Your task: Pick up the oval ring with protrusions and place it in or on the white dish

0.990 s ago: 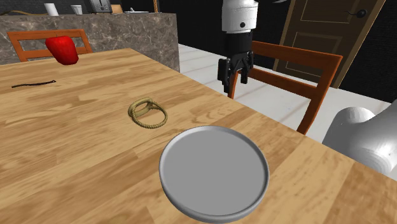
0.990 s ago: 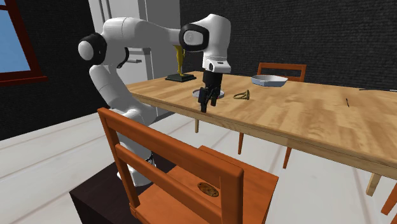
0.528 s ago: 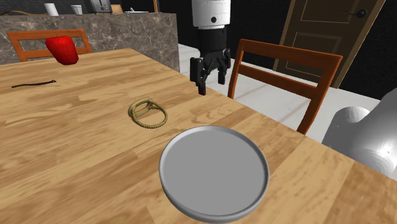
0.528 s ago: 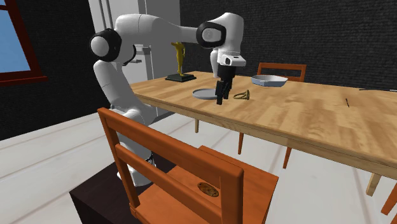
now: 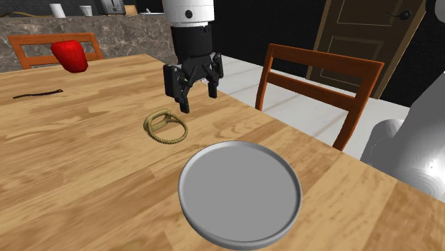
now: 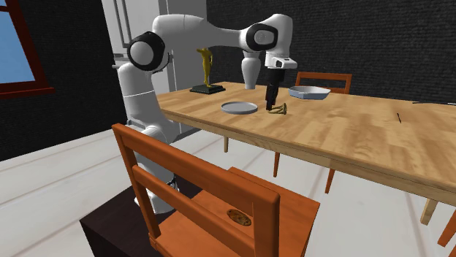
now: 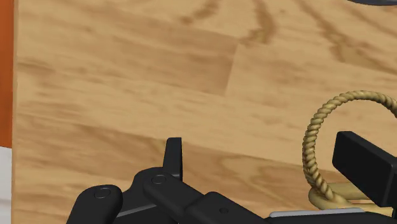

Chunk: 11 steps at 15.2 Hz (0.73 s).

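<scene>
The jaws, open and empty, hover just above the twisted oval ring (image 5: 166, 127), slightly off-centre.

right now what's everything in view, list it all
table: one, light wood, under everything
dish: one, grey, near table edge
ring: one, tan, lying beyond the dish
red object: one, red, far end of the table
bowl: one, pale, before the far chair
stick: one, dark, far from the dish
statue: one, gold, table corner near the arm
chairs: at least two, orange-brown, beside the table
counter: one, mottled grey, behind the table
door: one, brown, behind a chair
arm: one, white with dark joints
tool: one, black, open, above the table beside the ring
</scene>
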### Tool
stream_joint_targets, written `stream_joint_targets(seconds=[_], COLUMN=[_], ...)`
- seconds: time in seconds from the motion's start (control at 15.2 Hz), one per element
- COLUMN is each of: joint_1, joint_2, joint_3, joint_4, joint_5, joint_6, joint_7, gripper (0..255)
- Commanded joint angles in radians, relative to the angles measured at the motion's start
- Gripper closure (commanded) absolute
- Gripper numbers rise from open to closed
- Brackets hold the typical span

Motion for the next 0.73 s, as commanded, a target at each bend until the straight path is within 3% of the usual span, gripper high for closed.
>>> stream_joint_targets(seconds=[0.0,0.2,0.66], joint_1=[0.012,0.034,0.034], joint_2=[0.064,0.142,0.12], joint_3=[0.027,0.06,0.057], joint_4=[0.074,0.166,0.04], joint_5=[-0.023,-0.056,-0.047], joint_6=[-0.006,-0.018,0.088], joint_7=[0.028,0.068,0.06], gripper=[0,0,0])
